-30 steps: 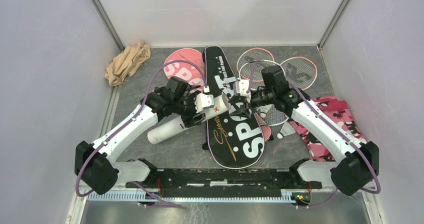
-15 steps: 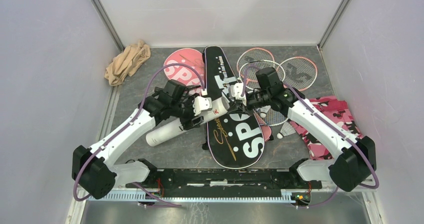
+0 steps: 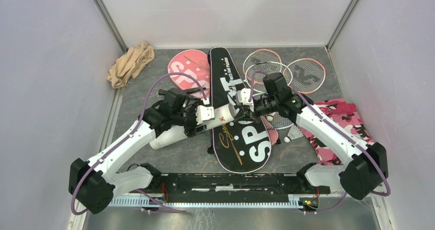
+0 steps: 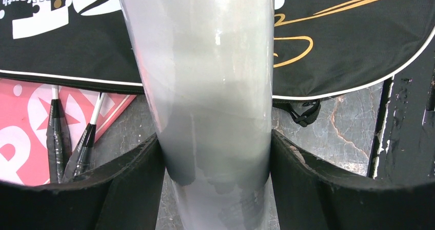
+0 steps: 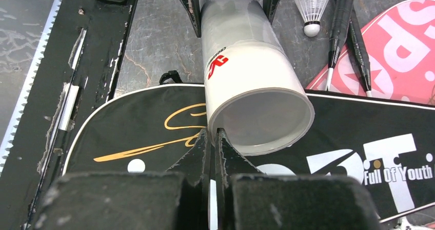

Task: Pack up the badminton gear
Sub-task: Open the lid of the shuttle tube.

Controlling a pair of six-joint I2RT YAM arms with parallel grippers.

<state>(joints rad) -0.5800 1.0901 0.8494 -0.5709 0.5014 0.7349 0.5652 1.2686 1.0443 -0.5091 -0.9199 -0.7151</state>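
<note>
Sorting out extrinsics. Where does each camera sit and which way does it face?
Top: above and behind the bases, looking down on the table; both arms show, left gripper clamping the tube.
Left wrist: looks along the tube to the black bag; both fingers show.
Right wrist: faces the left arm, into the tube's open mouth; closed right gripper at its rim.
All three share tube and bag.

The tube is held up at a slant left of centre over the counter, its open end hanging over the middle bag. Rackets are lying behind right, a second bag behind left.
</note>
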